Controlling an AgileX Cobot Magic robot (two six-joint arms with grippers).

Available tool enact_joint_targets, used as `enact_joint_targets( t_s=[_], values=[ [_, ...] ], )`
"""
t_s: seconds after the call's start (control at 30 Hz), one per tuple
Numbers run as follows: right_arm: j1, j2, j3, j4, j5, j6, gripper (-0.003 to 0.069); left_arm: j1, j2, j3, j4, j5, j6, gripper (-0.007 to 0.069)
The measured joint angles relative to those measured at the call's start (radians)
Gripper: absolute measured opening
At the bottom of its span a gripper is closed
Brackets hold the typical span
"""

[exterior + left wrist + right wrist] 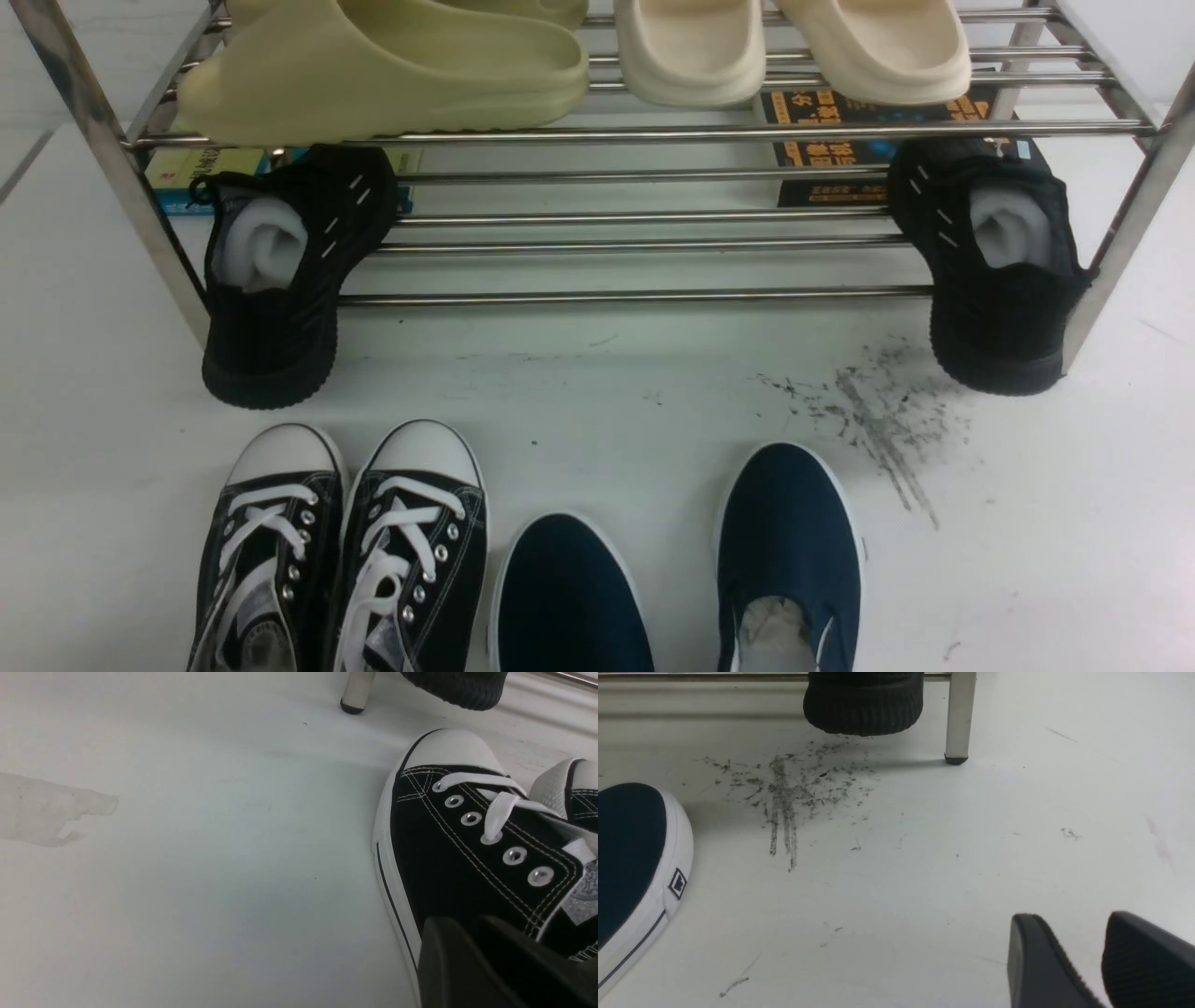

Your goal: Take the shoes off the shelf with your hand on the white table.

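Black ribbed fingers [448, 961] of the left gripper [490, 966] sit at the heel side of the outer black canvas lace-up sneaker [467, 858], but whether they clamp it or stand apart I cannot tell; the right gripper [1083, 961] hovers over bare table with its fingers a little apart, holding nothing. Both black canvas sneakers with white laces and toe caps [345, 551] already stand on the glossy white table [597, 401], in front of the chrome bar shelf [635, 299] and just beside the navy slip-ons [789, 551]. Likely risk: a finger snagging the collar or a lace on withdrawal could drag or tip the sneaker against its mate
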Motion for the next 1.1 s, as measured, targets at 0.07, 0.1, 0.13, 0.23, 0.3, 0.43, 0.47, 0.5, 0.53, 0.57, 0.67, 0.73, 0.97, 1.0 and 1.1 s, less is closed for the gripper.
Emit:
enact_joint_targets(
  t_s=[0.07,0.1,0.13,0.23,0.3,0.43,0.47,0.5,0.53,0.57,0.67,0.73,0.97,1.0,1.1],
  values=[
    [0.000,0.000,0.000,0.000,0.000,0.000,0.0237,0.000,0.000,0.000,0.000,0.000,0.000,0.0107],
    [0.000,0.000,0.000,0.000,0.000,0.000,0.0237,0.000,0.000,0.000,0.000,0.000,0.000,0.0107],
    [0.000,0.000,0.000,0.000,0.000,0.000,0.0237,0.000,0.000,0.000,0.000,-0.001,0.000,0.0108],
    [0.000,0.000,0.000,0.000,0.000,0.000,0.0237,0.000,0.000,0.000,0.000,-0.001,0.000,0.0113],
    [0.000,0.000,0.000,0.000,0.000,0.000,0.0237,0.000,0.000,0.000,0.000,-0.001,0.000,0.0117],
    [0.000,0.000,0.000,0.000,0.000,0.000,0.0237,0.000,0.000,0.000,0.000,-0.001,0.000,0.0120],
    [0.000,0.000,0.000,0.000,0.000,0.000,0.0237,0.000,0.000,0.000,0.000,-0.001,0.000,0.0124],
    [0.000,0.000,0.000,0.000,0.000,0.000,0.0237,0.000,0.000,0.000,0.000,-0.001,0.000,0.0125],
    [0.000,0.000,0.000,0.000,0.000,0.000,0.0237,0.000,0.000,0.000,0.000,-0.001,0.000,0.0125],
    [0.000,0.000,0.000,0.000,0.000,0.000,0.0237,0.000,0.000,0.000,0.000,-0.001,0.000,0.0125],
    [0.000,0.000,0.000,0.000,0.000,0.000,0.0237,0.000,0.000,0.000,0.000,-0.001,0.000,0.0128],
    [0.000,0.000,0.000,0.000,0.000,0.000,0.0237,0.000,0.000,0.000,0.000,-0.001,0.000,0.0129],
    [0.000,0.000,0.000,0.000,0.000,0.000,0.0237,0.000,0.000,0.000,0.000,-0.001,0.000,0.0139],
    [0.000,0.000,0.000,0.000,0.000,0.000,0.0237,0.000,0.000,0.000,0.000,-0.001,0.000,0.0139],
    [0.000,0.000,0.000,0.000,0.000,0.000,0.0237,0.000,0.000,0.000,0.000,-0.001,0.000,0.0141]
  ],
)
